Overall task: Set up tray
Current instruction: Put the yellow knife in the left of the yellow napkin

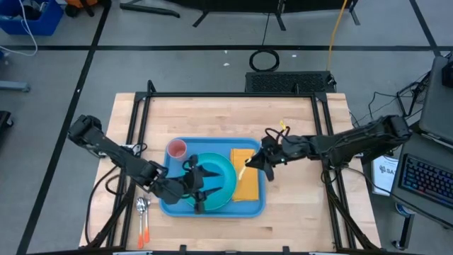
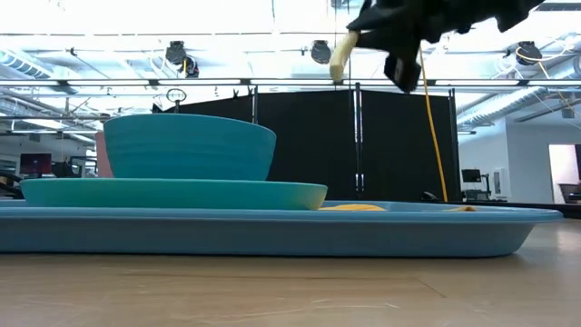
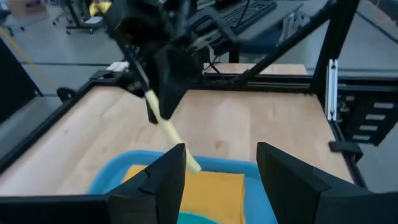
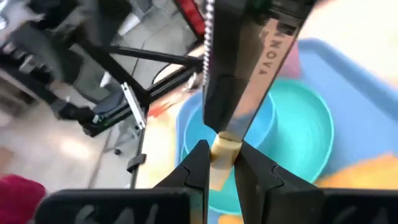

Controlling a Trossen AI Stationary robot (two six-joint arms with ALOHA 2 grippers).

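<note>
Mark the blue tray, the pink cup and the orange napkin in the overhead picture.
blue tray [image 1: 164, 208]: high view, bare lower-left corner of its floor.
pink cup [image 1: 176, 149]: high view, its open mouth.
orange napkin [image 1: 247, 185]: high view, its middle.

- We take this for a robotics lab or test bay, not a home or kitchen.
- The wooden table [image 1: 297, 212] sits inside a black metal frame [image 1: 233, 94] on a grey floor marked with dark tape lines.
- Beside it we see a keyboard [image 1: 430, 180] on a side desk, and loose cables — a coiled black one [image 1: 263, 59] and a yellow one [image 1: 333, 35] — run across the floor.
- From table height we look into a big open hall: black curtain panels [image 2: 363, 150], ceiling rails carrying mounted lights [image 2: 182, 59], and monitors [image 2: 474, 175] at workstations far off.
- A blue storage bin [image 1: 32, 18] stands on the floor in one corner.
</note>
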